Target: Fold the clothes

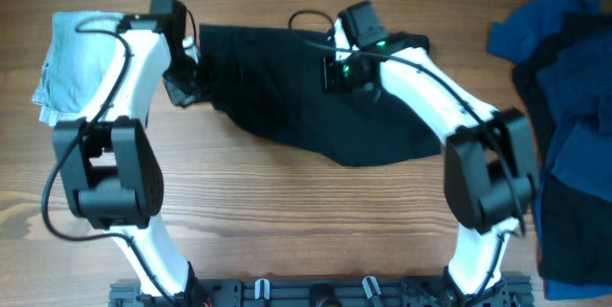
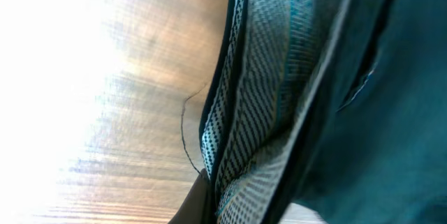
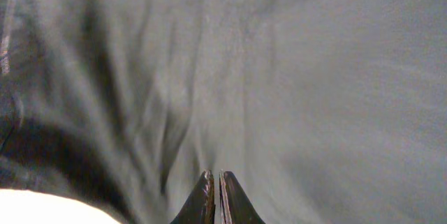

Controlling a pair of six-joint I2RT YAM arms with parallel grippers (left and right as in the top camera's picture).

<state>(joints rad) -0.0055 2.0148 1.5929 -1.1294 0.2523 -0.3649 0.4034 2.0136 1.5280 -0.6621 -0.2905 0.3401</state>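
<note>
The clothes in work are black shorts (image 1: 287,87), lying spread across the far middle of the table. My left gripper (image 1: 184,85) is at their left edge, shut on the hem. In the left wrist view the shorts (image 2: 391,112) fill the right side, and their mesh-lined edge (image 2: 258,112) runs down beside one dark finger (image 2: 199,206). My right gripper (image 1: 346,76) holds the upper middle of the shorts up off the table. Its tips (image 3: 219,176) are shut, with folds of the dark cloth (image 3: 314,77) running into them.
A folded pale blue denim piece (image 1: 76,58) lies at the far left, under the left arm. A heap of royal-blue and navy garments (image 1: 564,106) fills the right edge. Bare wooden table (image 1: 287,221) shows in front of the shorts.
</note>
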